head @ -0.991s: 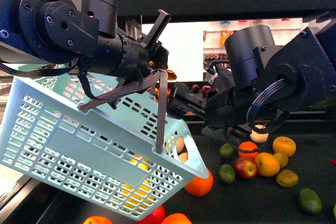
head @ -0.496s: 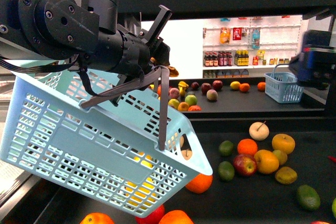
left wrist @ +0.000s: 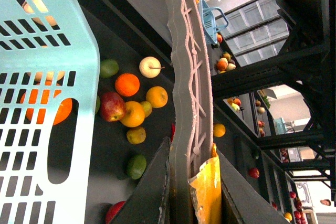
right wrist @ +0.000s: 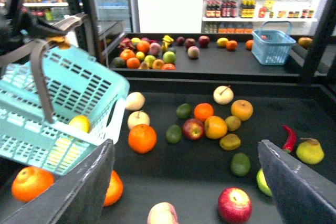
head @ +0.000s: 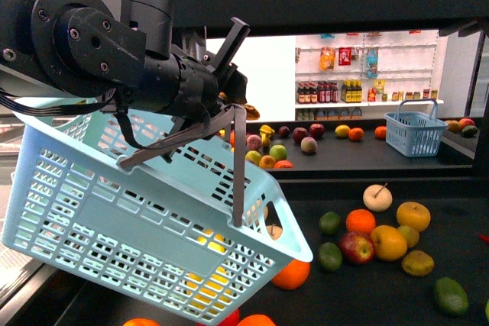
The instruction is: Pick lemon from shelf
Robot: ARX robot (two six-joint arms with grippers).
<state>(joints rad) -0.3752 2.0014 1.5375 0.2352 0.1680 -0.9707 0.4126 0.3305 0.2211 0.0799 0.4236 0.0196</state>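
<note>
My left gripper (head: 229, 108) is shut on the grey handle (head: 238, 166) of a light blue basket (head: 114, 211) and holds it tilted above the shelf's lower black deck (head: 367, 288). In the left wrist view the handle (left wrist: 184, 77) sits clamped between the jaws of that gripper (left wrist: 191, 156). A yellow lemon-like fruit (right wrist: 80, 123) lies inside the basket (right wrist: 58, 108); its yellow shows through the slots (head: 205, 280). My right gripper (right wrist: 186, 182) is open and empty, hovering above the deck (right wrist: 199, 177). It is out of the front view.
Loose fruit lies on the lower deck: oranges (head: 360, 221), a red apple (head: 357, 246), limes (head: 330, 256), a red chilli (right wrist: 289, 137) and a yellow fruit (right wrist: 310, 151). The upper deck holds more fruit (head: 267, 150) and a small blue basket (head: 415, 133). White wall shelving stands behind.
My right arm has pulled back out of the front view, uncovering the upper deck and the fruit. The basket hangs slightly lower in my left gripper.
</note>
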